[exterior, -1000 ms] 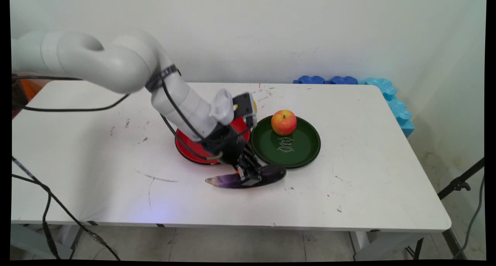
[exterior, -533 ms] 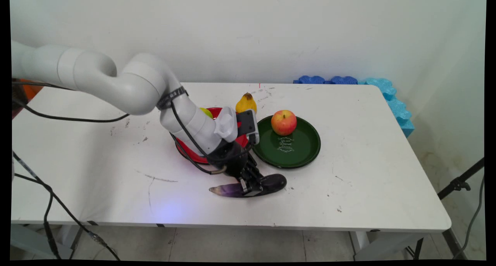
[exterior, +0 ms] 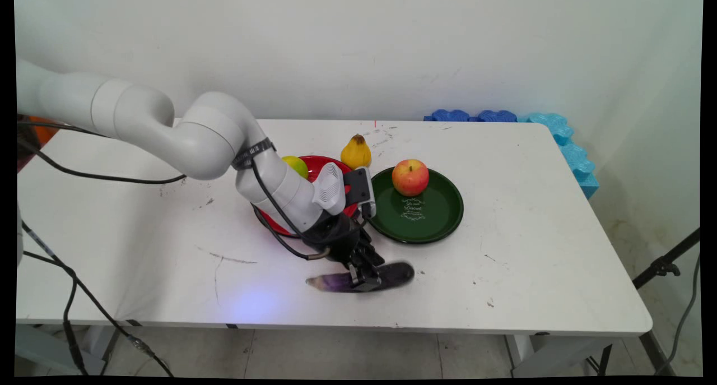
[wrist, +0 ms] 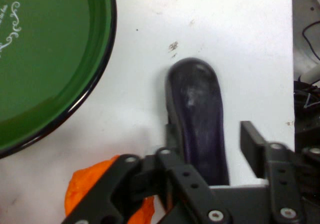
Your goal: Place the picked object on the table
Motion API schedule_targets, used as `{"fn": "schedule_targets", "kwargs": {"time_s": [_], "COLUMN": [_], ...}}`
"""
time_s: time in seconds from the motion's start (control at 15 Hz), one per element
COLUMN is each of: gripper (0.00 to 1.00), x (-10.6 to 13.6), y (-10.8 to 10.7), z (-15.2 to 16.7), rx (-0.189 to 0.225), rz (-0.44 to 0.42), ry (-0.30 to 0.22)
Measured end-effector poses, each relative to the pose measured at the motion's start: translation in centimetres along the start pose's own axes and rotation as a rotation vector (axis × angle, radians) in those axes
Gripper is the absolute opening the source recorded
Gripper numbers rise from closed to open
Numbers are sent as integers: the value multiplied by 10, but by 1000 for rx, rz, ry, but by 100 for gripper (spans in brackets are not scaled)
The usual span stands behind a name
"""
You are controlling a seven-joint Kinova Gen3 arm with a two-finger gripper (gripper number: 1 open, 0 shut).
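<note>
Near the front edge of the table (exterior: 532,261), about the middle, my gripper (exterior: 364,281) is down on the eggplant (exterior: 392,274), which is lying flat on the white top with its fat dark end to the right and the paler purple tip to the left. The arm reaches down to it from the far left, with black cables (exterior: 84,175) hanging off it.

From the hand view the gripper (wrist: 210,134) is straddling the eggplant (wrist: 197,109) but not squeezing it: one finger (wrist: 171,134) looks right up against the side of it, while the other finger (wrist: 252,141) is standing off with a strip of bare table showing between them. So the jaws are spread wider than the eggplant and haven't got a grip on anything.

Just beyond the eggplant and a bit right is the green plate (exterior: 448,222) with an apple (exterior: 410,177) sitting on its far side. The rim of that plate (wrist: 60,59) is close to the eggplant in the hand view, but not touching. Left of it is a red plate (exterior: 269,222), partly hidden behind the wrist, with a yellow-green fruit (exterior: 295,165) on it. A yellow pear (exterior: 356,151) stands on the table just behind the two plates.

There's also an orange blob (wrist: 100,184) low in the hand view beside the linkage, can't tell what it is. Blue foam pieces (exterior: 493,116) sit at the far right corner by the wall
</note>
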Motion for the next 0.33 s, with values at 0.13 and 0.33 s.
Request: {"fn": "schedule_targets", "kwargs": {"time_s": [0.13,0.33], "gripper": [100,100], "x": [-1,1], "y": [1,2], "z": [1,-2], "rx": [-1,6], "rz": [2,0], "ry": [4,14]}}
